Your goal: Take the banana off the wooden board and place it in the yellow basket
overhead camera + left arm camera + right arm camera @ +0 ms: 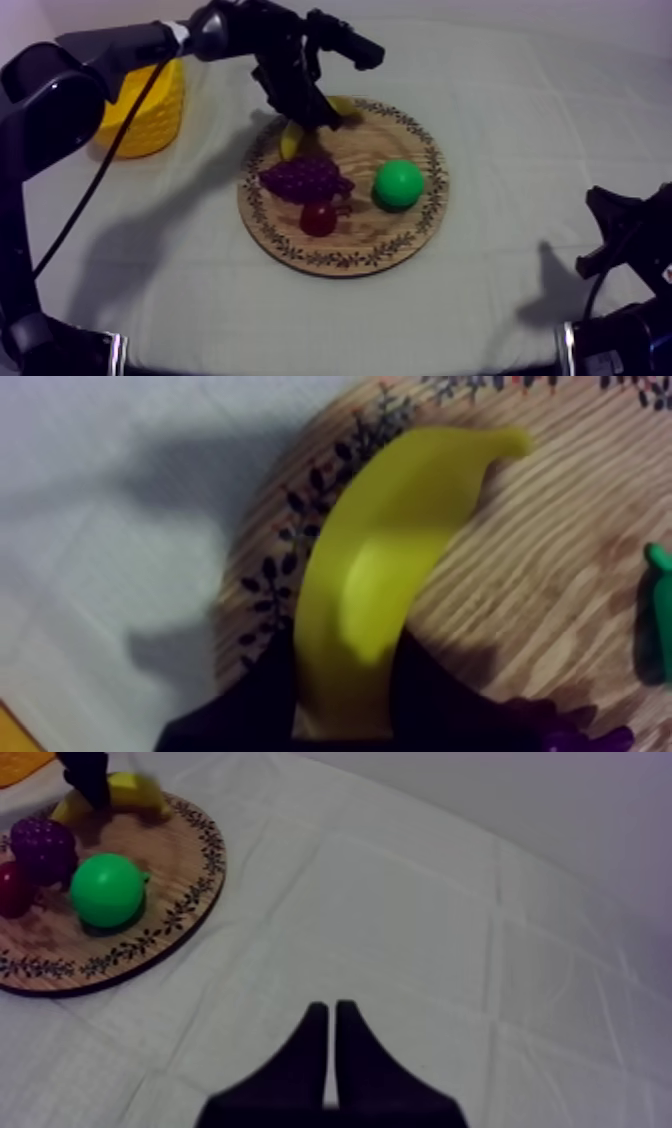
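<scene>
basket (148, 112) left of the board (400, 235); banana (291, 141) on its far rim, grapes (305, 178) seemingly touching it.

Grapes (305, 178); small red fruit (318, 218); round green fruit (400, 184)

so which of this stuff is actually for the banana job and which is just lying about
For the job: banana, board, basket, left jaws shut on the banana.
Lying about: grapes, small red fruit, green fruit, all on the board; right jaws, shut.
</scene>
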`<control>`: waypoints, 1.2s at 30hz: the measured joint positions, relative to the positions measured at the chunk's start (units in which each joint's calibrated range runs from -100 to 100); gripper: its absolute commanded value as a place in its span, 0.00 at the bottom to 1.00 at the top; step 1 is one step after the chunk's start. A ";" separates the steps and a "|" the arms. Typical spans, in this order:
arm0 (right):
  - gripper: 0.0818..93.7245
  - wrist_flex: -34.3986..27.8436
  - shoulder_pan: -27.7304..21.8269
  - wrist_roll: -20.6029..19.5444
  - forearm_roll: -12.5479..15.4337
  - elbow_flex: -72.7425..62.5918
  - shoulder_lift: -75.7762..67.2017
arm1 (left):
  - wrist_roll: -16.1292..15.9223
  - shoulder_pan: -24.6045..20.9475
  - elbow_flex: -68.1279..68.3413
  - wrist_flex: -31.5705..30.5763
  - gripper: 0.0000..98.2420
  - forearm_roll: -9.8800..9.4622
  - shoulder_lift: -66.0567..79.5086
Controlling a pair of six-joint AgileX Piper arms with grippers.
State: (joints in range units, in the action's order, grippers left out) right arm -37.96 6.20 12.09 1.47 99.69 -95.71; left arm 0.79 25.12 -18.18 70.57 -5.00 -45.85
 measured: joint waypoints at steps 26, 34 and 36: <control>0.00 0.00 0.00 0.00 0.00 0.00 0.00 | 2.01 -12.56 -3.71 13.65 0.22 -9.49 28.26; 0.00 0.00 0.00 0.00 0.00 0.00 0.00 | 2.16 -19.21 6.04 8.95 0.23 -8.88 29.12; 0.00 0.00 0.00 0.00 0.00 0.00 0.00 | 2.18 -20.68 8.69 7.10 0.24 -8.54 28.35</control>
State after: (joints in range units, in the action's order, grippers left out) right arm -37.96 6.20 12.09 1.47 99.69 -95.71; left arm 2.97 4.44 -9.48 77.67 -13.53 -17.50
